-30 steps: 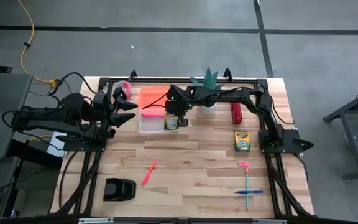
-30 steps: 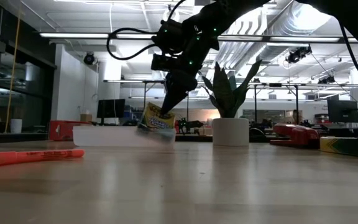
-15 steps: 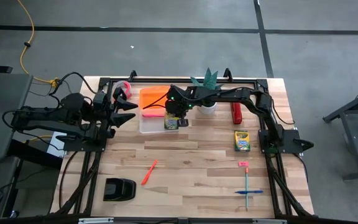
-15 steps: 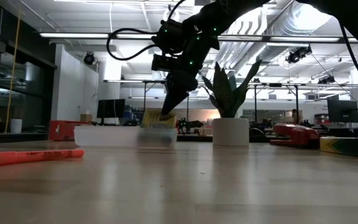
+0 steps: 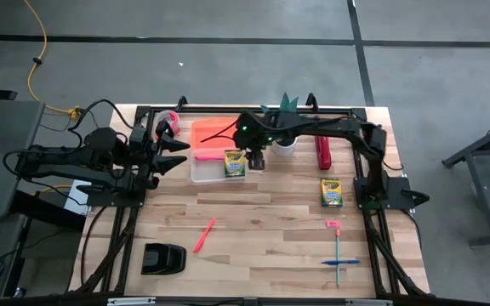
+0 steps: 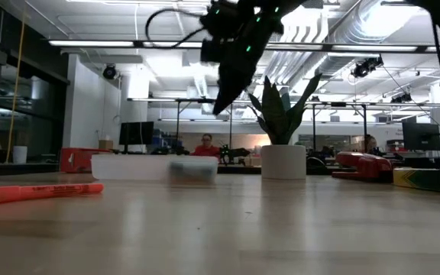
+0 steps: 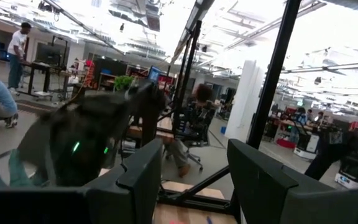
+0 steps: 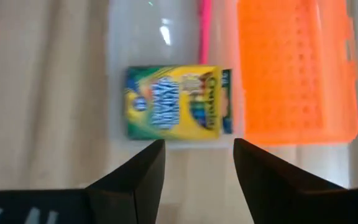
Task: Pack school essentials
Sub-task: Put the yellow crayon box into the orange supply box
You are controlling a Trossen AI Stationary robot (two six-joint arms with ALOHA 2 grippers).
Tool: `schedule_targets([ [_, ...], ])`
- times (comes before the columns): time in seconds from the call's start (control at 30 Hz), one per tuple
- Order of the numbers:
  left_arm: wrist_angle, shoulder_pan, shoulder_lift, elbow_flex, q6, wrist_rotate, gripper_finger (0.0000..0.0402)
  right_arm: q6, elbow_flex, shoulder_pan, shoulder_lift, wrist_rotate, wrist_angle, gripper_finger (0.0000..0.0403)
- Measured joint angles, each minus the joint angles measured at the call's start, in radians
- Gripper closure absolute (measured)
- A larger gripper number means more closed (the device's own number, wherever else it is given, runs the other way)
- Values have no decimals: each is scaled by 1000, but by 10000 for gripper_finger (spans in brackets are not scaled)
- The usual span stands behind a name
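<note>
Right gripper (image 5: pixel 259 158) raised above the clear case (image 5: pixel 201 171), jaws released, empty. First crayon box (image 5: pixel 235 163) lying flat in the case beside the orange lid (image 5: pixel 209 136). Next candidate, judged: second crayon box (image 5: pixel 331 192), on the worktop (image 5: pixel 262 221) well toward the right arm's base, long axis running front to back; right arm nearer. Left gripper (image 5: pixel 170 150) parked at the left edge, jaws apart, empty.
</note>
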State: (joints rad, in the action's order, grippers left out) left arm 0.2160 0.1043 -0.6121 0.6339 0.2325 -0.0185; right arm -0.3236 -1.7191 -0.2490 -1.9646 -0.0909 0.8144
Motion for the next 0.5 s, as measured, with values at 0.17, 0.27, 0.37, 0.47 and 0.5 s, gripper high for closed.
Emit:
schedule_targets([
  [0.17,-46,0,0,0,0,0,229,88,0,41,82,-87,102,219],
  [0.27,-75,0,0,0,0,0,229,111,0,96,109,-91,128,219],
  [0.37,-93,0,0,0,0,0,229,139,0,150,115,-93,134,220],
  [0.47,-93,0,0,0,0,0,229,166,46,193,134,-94,107,220],
  [0.5,-93,0,0,0,0,0,229,181,93,203,155,-93,95,220],
])
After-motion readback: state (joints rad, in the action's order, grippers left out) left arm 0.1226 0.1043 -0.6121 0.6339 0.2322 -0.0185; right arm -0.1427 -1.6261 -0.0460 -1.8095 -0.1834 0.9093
